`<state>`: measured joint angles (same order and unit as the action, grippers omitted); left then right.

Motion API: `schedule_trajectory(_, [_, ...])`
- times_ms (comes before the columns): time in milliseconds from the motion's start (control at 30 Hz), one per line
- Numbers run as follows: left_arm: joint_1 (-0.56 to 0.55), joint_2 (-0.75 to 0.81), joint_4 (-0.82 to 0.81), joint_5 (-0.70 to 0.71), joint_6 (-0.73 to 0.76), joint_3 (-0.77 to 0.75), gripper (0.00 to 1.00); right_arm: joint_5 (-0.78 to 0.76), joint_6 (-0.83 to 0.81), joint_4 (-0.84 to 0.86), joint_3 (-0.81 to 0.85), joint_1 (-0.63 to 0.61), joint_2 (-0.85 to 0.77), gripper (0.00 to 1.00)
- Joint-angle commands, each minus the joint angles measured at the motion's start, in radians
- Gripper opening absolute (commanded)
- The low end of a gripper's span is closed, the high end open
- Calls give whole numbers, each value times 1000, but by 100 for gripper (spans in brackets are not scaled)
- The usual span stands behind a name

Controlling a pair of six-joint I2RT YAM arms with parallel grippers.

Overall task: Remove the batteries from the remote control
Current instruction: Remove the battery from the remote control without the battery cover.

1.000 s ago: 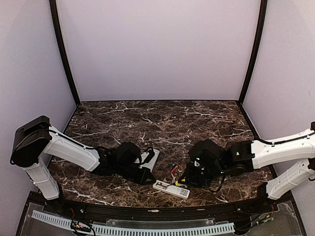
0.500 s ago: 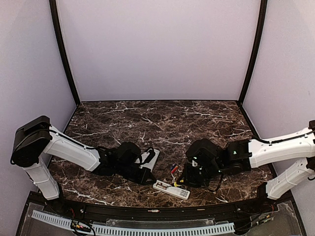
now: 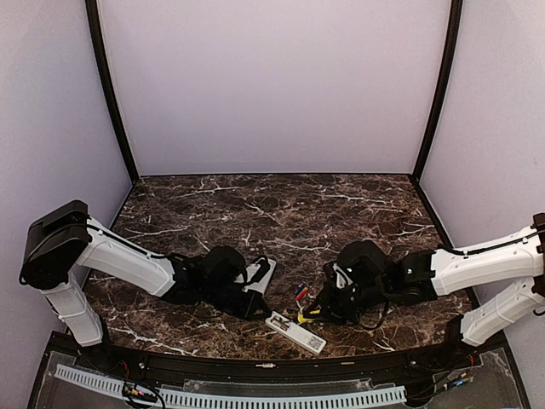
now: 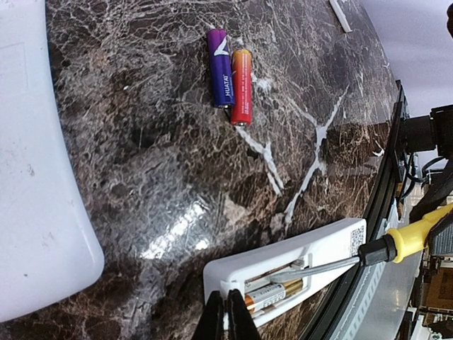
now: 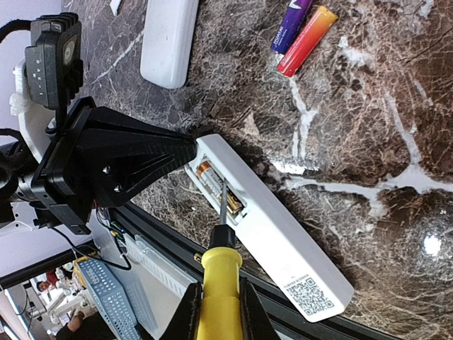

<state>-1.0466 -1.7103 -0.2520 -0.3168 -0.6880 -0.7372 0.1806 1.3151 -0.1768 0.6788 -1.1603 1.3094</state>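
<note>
I'm seeing the remote [image 5: 272, 237] skewing from a second ago: my right gripper [image 5: 216, 315], clamping the screwdriver [image 5: 221, 273], is levering the seated battery [image 5: 210, 178] just ahead. The left gripper [image 4: 226, 315], fingers together, is bracing the remote's end. The table edge [image 4: 386, 170] is close behind; open marble lies ahead by the freed batteries [image 4: 230, 74].

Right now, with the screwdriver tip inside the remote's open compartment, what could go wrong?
1. The yellow-handled screwdriver in the right jaws could slip off the gold-and-silver cylindrical battery and gouge the compartment.
2. The shut left jaws meet the slim white plastic remote control only at its compartment end, so prying may swivel it.
3. A popped battery could roll away; the purple battery and red-orange battery already lie loose.
</note>
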Motion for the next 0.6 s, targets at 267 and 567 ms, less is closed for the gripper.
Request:
schedule_trajectory(267, [-35, -30, 33, -54, 14, -20, 3, 215, 26, 255, -108, 55, 47, 0])
schedule_trajectory(567, [-34, -39, 39, -57, 16, -28, 3, 273, 96, 406, -192, 94, 22, 0])
